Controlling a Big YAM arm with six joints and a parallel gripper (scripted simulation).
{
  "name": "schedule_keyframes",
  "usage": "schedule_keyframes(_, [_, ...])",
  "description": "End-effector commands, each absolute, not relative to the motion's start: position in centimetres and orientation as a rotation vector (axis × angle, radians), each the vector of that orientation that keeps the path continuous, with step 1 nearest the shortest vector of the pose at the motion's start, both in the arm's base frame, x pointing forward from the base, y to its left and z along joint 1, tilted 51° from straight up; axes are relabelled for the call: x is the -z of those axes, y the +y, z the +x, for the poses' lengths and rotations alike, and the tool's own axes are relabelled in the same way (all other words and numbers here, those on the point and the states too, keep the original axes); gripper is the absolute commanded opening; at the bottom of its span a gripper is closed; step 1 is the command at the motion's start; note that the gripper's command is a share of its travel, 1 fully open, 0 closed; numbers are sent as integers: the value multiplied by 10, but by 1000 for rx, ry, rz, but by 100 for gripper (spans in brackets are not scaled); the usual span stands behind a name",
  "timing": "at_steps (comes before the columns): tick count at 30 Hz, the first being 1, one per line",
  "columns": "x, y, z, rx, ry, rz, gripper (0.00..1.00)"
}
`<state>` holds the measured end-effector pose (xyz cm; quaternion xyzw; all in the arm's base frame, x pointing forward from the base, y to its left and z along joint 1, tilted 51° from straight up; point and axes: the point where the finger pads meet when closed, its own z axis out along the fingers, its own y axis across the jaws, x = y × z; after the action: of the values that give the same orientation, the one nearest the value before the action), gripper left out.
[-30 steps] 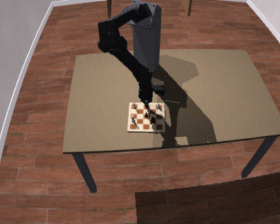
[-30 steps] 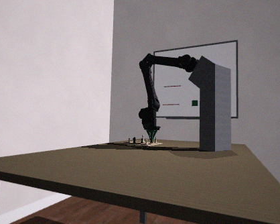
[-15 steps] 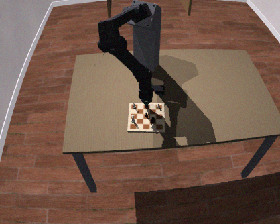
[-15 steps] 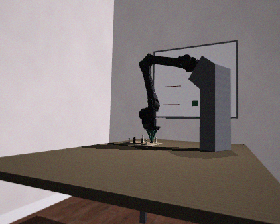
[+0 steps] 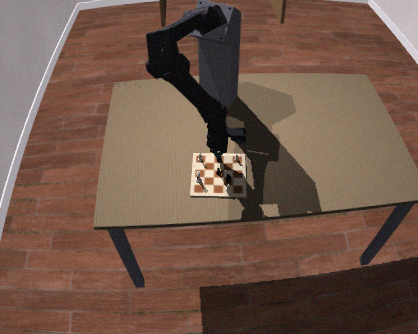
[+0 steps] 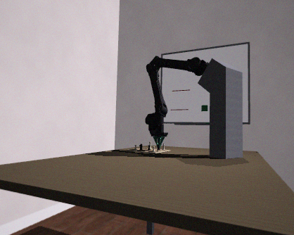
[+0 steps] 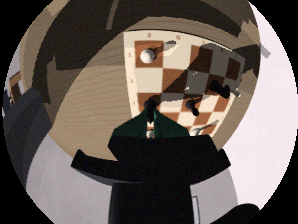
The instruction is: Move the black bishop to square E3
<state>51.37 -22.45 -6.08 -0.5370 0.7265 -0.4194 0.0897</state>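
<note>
A small chessboard (image 5: 218, 175) lies on the tan table, near its middle front. My gripper (image 5: 217, 156) stands upright over the board's far edge. It is shut on a dark piece, which looks like the black bishop (image 7: 152, 104) and is seen between the green fingertips in the wrist view. I cannot tell whether its base touches the board. Two other black pieces (image 5: 219, 171) (image 5: 228, 177) stand near the board's centre. White pieces stand at the far left (image 5: 201, 158), the far right (image 5: 238, 159) and along the left side (image 5: 199, 175). In the side view the gripper (image 6: 159, 145) is low over the board (image 6: 150, 150).
The arm's grey base tower (image 5: 218, 55) stands at the back of the table, behind the board. The arm's shadow falls across the board's right half and the table to the right.
</note>
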Motion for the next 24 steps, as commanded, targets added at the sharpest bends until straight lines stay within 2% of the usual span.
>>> schedule_keyframes(1, [53,-218,520,1251,2139,-1611,0])
schedule_keyframes(24, [59,-220,518,1246,2145,-1616,0])
